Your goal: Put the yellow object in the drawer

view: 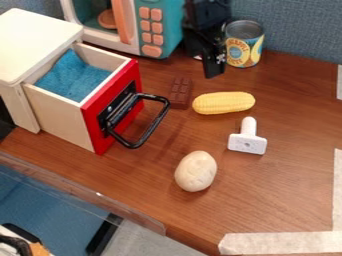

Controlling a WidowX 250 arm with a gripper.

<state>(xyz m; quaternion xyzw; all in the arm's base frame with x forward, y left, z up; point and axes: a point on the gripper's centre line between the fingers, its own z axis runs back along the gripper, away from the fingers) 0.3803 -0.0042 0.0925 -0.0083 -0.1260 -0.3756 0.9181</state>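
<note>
The fixed camera looked down at a steep slant from above the front of the counter (287,195), facing across it toward the blue wall (300,30) behind, with the front edge running diagonally through the lower left. It was set high enough to see into the open drawer (110,120) and down past that edge to the floor (150,241), yet near enough that the picture's borders cut off the white cabinet (37,42) and the toy microwave (160,30).
</note>
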